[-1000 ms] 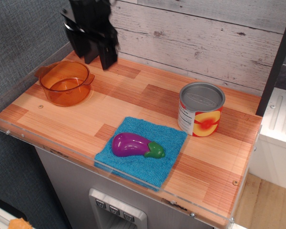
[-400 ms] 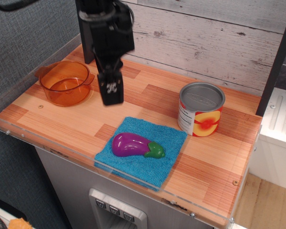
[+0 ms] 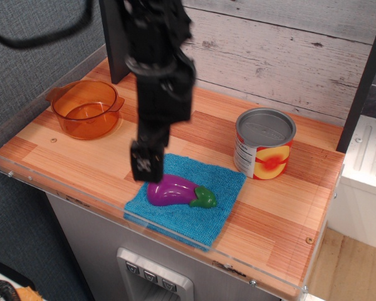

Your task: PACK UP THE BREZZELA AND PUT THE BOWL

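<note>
The purple toy eggplant (image 3: pixel 178 190) with a green stem cap lies on its side on a blue towel (image 3: pixel 200 216) near the front edge of the table. The translucent orange bowl (image 3: pixel 86 108) stands empty at the back left. My black gripper (image 3: pixel 147 163) hangs just above and to the left of the eggplant's rounded end, which it partly hides. It holds nothing. The fingers overlap from this angle, so their spread does not show.
A tin can (image 3: pixel 264 144) with a grey lid and a red and yellow label stands to the right of the towel. A clear plastic rim (image 3: pixel 25 177) runs along the table's front and left edges. A wooden plank wall closes the back.
The gripper has come down and forward from the right of the bowl at the back left to the eggplant's left end. The eggplant, the bowl and the can have not moved.
</note>
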You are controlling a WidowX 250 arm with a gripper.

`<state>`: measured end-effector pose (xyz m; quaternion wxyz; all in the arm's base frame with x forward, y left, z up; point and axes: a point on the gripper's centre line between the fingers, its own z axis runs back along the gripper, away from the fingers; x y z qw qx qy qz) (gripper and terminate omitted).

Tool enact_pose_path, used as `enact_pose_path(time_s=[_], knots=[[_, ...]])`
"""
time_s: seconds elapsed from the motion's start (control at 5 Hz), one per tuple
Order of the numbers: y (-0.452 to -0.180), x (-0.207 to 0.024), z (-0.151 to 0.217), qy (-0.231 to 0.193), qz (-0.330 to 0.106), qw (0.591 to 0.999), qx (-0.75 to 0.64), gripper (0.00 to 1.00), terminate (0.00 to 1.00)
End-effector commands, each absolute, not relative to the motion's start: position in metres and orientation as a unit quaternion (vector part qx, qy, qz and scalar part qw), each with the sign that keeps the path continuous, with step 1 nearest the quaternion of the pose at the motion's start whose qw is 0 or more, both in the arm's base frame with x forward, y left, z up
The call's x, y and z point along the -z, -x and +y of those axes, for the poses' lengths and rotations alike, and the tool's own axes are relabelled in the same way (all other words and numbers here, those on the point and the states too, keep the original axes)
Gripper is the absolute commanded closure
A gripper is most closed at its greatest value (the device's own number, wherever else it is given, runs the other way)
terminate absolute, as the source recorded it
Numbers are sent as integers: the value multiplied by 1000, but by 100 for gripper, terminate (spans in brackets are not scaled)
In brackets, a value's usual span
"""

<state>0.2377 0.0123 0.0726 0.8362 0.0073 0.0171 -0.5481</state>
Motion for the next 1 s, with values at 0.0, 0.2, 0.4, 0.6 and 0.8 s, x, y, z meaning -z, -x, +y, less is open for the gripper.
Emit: enact_pose_path(time_s=[0.0,0.2,0.4,0.6,0.8], knots=[[-252,-63,8,-28,-16,829,559,0,0],[-259,-60,9,-39,-30,830,555,0,0],[-257,-47,9,-28,-15,825,564,0,0],[-251,-40,8,-29,-14,829,558,0,0],[-253,-32,9,-31,-17,832,553,0,0]])
